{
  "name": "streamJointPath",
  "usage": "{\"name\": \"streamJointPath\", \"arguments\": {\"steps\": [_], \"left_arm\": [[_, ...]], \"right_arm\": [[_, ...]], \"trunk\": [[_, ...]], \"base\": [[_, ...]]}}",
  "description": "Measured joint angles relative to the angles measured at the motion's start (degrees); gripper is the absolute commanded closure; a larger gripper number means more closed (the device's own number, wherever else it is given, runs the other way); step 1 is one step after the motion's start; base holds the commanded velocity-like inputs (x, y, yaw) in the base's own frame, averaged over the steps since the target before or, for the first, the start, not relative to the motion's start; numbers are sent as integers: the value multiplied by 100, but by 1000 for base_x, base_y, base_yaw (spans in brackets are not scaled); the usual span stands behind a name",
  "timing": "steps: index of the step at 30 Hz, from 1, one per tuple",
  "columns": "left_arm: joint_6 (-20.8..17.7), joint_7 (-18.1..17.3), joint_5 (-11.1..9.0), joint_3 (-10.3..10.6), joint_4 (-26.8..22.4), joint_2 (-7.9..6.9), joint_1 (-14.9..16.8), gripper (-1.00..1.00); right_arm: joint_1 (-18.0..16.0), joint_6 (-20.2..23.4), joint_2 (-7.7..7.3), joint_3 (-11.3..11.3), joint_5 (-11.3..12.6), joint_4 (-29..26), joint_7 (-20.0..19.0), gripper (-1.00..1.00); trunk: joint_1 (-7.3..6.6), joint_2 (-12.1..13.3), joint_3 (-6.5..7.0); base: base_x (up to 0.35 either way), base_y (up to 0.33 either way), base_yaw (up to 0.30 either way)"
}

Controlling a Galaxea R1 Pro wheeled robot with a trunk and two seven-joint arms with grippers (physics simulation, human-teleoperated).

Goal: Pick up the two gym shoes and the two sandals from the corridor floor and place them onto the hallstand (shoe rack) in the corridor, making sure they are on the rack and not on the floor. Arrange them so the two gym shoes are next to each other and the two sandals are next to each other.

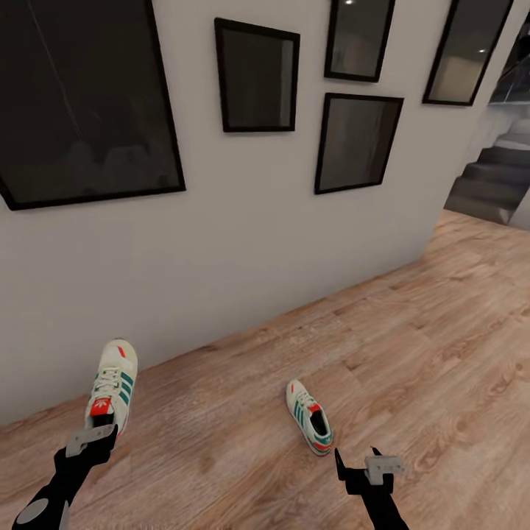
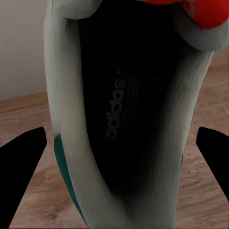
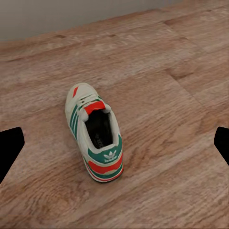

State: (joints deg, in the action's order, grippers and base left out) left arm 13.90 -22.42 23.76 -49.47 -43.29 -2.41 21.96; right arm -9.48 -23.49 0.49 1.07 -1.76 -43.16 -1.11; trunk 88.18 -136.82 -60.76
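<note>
The left hand sits at the heel end of one gym shoe, near the left side of the scene. In the left wrist view its two dark fingers stand wide apart on either side of that shoe, with a gap between each finger and the shoe's sides, yet the hand is holding the shoe. Whether the shoe rests on the floor or is lifted, I cannot tell; in the head view it points toe-up toward the wall, close beside it.

The right hand is low and near, to the right, spread: its fingertips show at both edges of the right wrist view, holding nothing. Just beyond it lies the second gym shoe flat on the corridor floor, heel toward the hand, toe pointing away toward the wall; the right wrist view shows it upright on its sole, green and red heel nearest.

The two shoes are well apart, with bare planks between them. Dark framed pictures hang on the wall above. Far right, grey stairs rise past the wall's end.
</note>
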Motion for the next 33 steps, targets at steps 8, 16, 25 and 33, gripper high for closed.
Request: {"name": "streamJointPath", "arguments": {"steps": [8, 16, 25, 33], "left_arm": [[3, 1, -6, -7, 3, 0, 0, 100], [4, 1, 11, -9, 3, 0, 0, 100], [14, 3, -7, -8, 6, 0, 0, 100], [15, 0, -14, -7, 7, 1, 2, 100]], "right_arm": [[-1, 0, 2, -4, 0, 7, 0, -100], [0, 0, -5, -4, 0, 6, 0, -100], [0, 1, -7, -4, 0, -2, -7, -100], [1, 2, -11, -2, 6, -16, -11, -100]], "trunk": [[0, 0, 0], [0, 0, 0], [0, 0, 0], [0, 0, 0]], "base": [[0, 0, 279], [8, 0, 279], [57, -118, 279], [5, -263, 106]]}}
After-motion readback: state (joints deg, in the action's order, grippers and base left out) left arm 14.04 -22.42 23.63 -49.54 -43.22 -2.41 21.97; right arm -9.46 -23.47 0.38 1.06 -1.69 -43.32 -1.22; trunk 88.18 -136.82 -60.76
